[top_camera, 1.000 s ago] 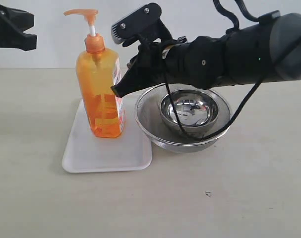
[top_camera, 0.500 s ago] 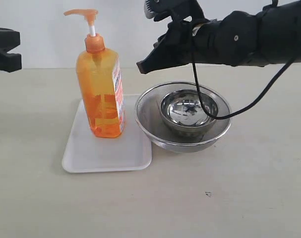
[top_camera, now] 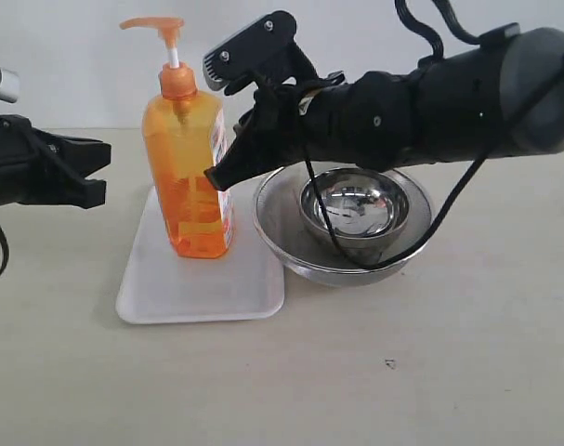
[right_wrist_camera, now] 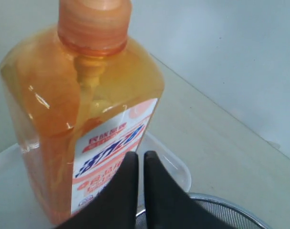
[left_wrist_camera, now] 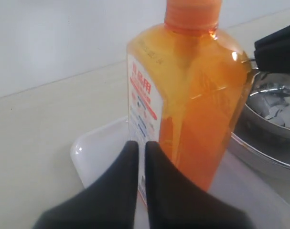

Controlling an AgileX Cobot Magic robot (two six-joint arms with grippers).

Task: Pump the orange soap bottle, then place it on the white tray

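Orange soap bottle (top_camera: 187, 177) upright on white tray (top_camera: 198, 293), white-and-red label (top_camera: 220, 158) print too blurred to read, right gripper (top_camera: 216, 176) lowered again just right of it, jaws pressed together, left gripper (top_camera: 105, 172) moved in from left, jaws likewise together

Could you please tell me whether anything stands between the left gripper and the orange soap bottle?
Nothing visible does. Only open space over the table and the edge of the white tray lies between the left gripper and the orange soap bottle. The right gripper is at the bottle's opposite side.
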